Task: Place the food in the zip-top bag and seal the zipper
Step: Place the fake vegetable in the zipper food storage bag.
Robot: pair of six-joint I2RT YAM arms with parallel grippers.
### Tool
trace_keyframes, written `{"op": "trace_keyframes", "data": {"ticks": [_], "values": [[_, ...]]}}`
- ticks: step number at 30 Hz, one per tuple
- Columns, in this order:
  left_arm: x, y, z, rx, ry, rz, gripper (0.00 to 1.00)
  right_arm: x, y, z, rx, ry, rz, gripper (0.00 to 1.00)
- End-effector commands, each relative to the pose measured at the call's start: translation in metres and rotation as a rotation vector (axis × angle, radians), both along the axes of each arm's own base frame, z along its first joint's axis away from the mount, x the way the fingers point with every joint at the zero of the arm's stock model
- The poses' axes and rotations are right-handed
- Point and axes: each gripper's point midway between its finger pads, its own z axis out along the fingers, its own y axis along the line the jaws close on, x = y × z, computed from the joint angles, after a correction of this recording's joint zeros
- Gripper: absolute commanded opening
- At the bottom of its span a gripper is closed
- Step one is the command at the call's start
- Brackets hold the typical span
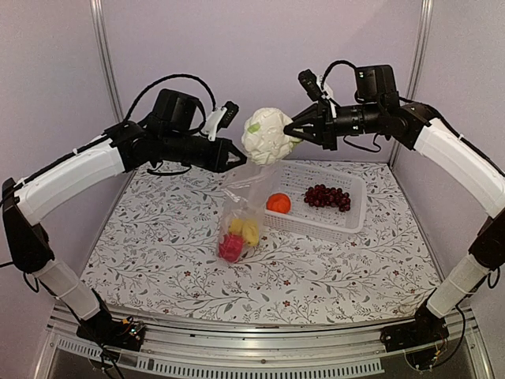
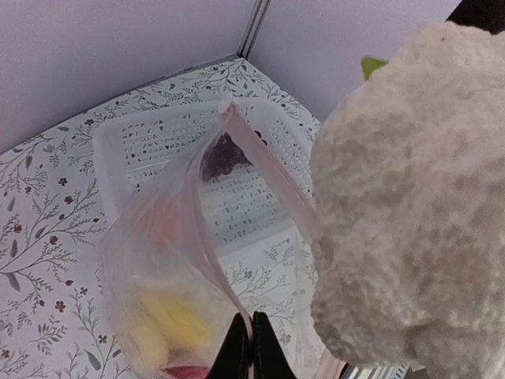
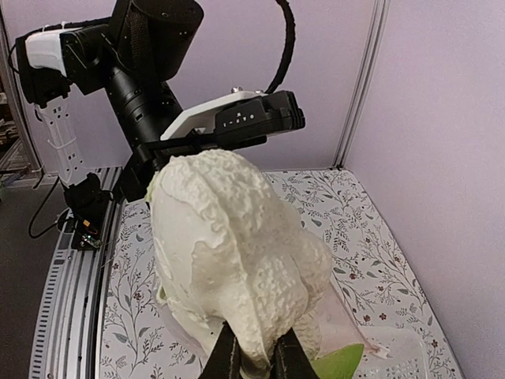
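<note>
My left gripper (image 1: 237, 160) (image 2: 250, 324) is shut on the rim of the zip-top bag (image 1: 241, 207) (image 2: 150, 268) and holds it hanging with its mouth open. The zipper (image 2: 207, 237) runs along that rim as a pinkish strip. Yellow (image 1: 245, 230) and red (image 1: 230, 248) food pieces lie at the bag's bottom. My right gripper (image 1: 297, 131) (image 3: 256, 338) is shut on the white cauliflower (image 1: 267, 136) (image 3: 229, 245) (image 2: 410, 205), which hangs just above the bag's mouth. An orange fruit (image 1: 278, 203) and the dark grape bunch (image 1: 328, 196) (image 2: 223, 155) lie in the basket.
The white lattice basket (image 1: 347, 217) (image 2: 150, 130) stands on the flowered table just right of the bag. Pale lavender walls with metal posts (image 1: 105, 55) close the back and sides. The left arm (image 3: 146, 75) reaches close to the cauliflower in the right wrist view.
</note>
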Motion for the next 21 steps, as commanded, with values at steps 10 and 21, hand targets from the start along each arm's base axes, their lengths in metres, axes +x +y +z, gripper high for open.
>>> {"op": "trace_keyframes", "data": {"ticks": [10, 21], "values": [[-0.030, 0.008, 0.023, -0.053, 0.041, -0.082, 0.03, -0.011, 0.004, 0.021, -0.031, -0.279, -0.005, 0.00], [-0.024, 0.042, 0.006, -0.029, 0.041, -0.004, 0.03, -0.009, 0.036, -0.043, -0.179, -0.421, -0.004, 0.00]]}}
